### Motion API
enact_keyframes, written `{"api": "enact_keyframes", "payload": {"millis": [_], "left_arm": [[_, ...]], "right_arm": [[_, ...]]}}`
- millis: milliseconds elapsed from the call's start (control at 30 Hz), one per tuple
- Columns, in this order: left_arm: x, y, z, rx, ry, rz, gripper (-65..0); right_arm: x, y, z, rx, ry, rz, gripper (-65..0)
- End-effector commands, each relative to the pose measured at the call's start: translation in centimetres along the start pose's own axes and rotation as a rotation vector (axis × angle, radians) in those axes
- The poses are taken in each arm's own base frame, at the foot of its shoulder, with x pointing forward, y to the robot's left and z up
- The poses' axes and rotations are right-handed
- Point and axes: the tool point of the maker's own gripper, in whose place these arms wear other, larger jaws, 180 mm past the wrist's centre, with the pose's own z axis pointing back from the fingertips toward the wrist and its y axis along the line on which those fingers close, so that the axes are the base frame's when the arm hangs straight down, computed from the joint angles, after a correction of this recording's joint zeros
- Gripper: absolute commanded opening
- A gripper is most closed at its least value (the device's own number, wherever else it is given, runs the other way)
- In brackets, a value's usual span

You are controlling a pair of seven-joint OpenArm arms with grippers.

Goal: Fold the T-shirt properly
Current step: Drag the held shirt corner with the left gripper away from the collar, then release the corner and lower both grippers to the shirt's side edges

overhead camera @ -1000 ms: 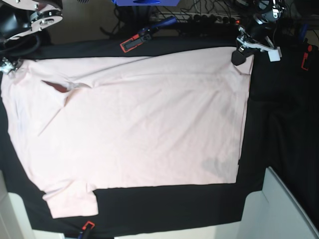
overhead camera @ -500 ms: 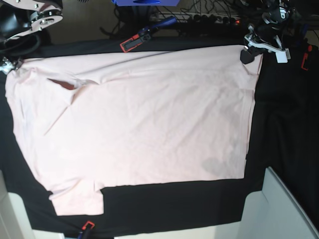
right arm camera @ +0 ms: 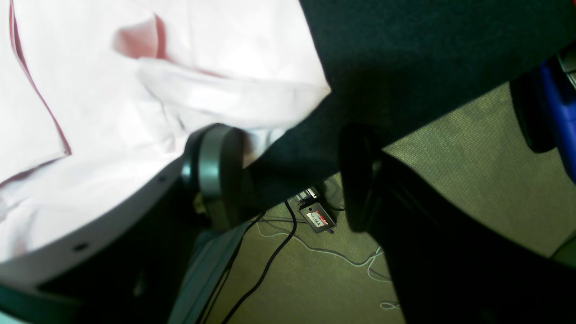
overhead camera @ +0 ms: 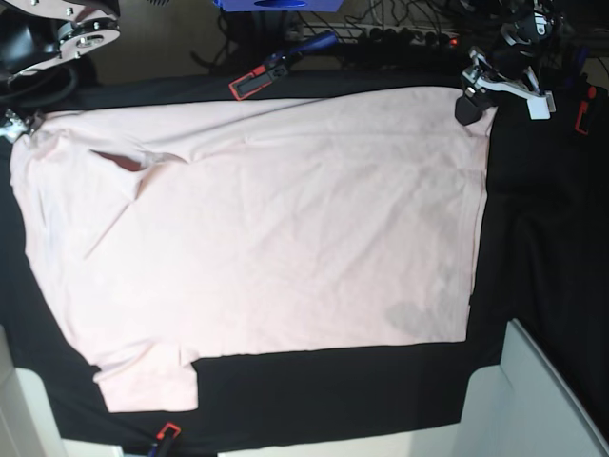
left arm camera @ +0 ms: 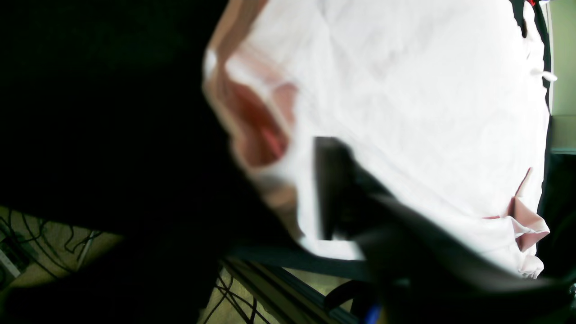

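Observation:
The pale pink T-shirt (overhead camera: 257,228) lies spread flat on the black table cloth (overhead camera: 542,238), plain side up, collar (overhead camera: 119,162) at the left and hem at the right. My left gripper (overhead camera: 472,101) is at the far hem corner. In the left wrist view its jaws stand apart, and the loose shirt corner (left arm camera: 265,148) lies between my left gripper's (left arm camera: 274,184) dark fingers (left arm camera: 333,189). My right gripper (overhead camera: 14,124) is at the far left corner of the shirt. In the right wrist view my right gripper (right arm camera: 288,177) is open over the table edge, and the shirt (right arm camera: 234,99) touches one finger (right arm camera: 216,171).
Red-and-black clamps (overhead camera: 249,84) hold the cloth at the far edge, the right (overhead camera: 582,116) and the near edge (overhead camera: 166,436). A white panel (overhead camera: 542,400) stands at the lower right. Cables (right arm camera: 270,256) lie on the floor beyond the table edge.
The left gripper drew the hem corner to the right and back, shifting the whole shirt rightward and smoothing it. Its jaws now stand apart. The right arm stayed put.

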Motion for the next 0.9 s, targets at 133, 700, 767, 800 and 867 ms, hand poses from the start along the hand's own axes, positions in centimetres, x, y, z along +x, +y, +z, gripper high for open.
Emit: {"api": "enact_keyframes", "payload": {"millis": [133, 700, 767, 800, 867], "left_arm": [[1.9, 1.8, 2.0, 0.045, -0.077, 0.008, -26.0], [9.9, -3.3, 5.7, 0.038, -0.208, -0.282, -26.0], [11.0, -5.4, 4.9, 0.009, -0.214, -0.355, -26.0], [11.5, -6.5, 4.2, 0.001, -0.204, -0.408, -26.0], [11.7, -7.6, 2.8, 0.007, -0.172, -0.486, -26.0]], "right_arm": [[1.6, -0.4, 0.7, -0.01, -0.043, 0.013, -32.4], [6.4, 1.6, 3.2, -0.067, -0.157, 0.204, -32.4], [7.3, 2.3, 3.8, -0.082, -0.19, 0.275, -32.4], [7.9, 3.1, 3.9, -0.083, -0.206, 0.326, -32.4], [8.5, 5.0, 3.7, -0.07, -0.221, 0.419, -32.4]]}}
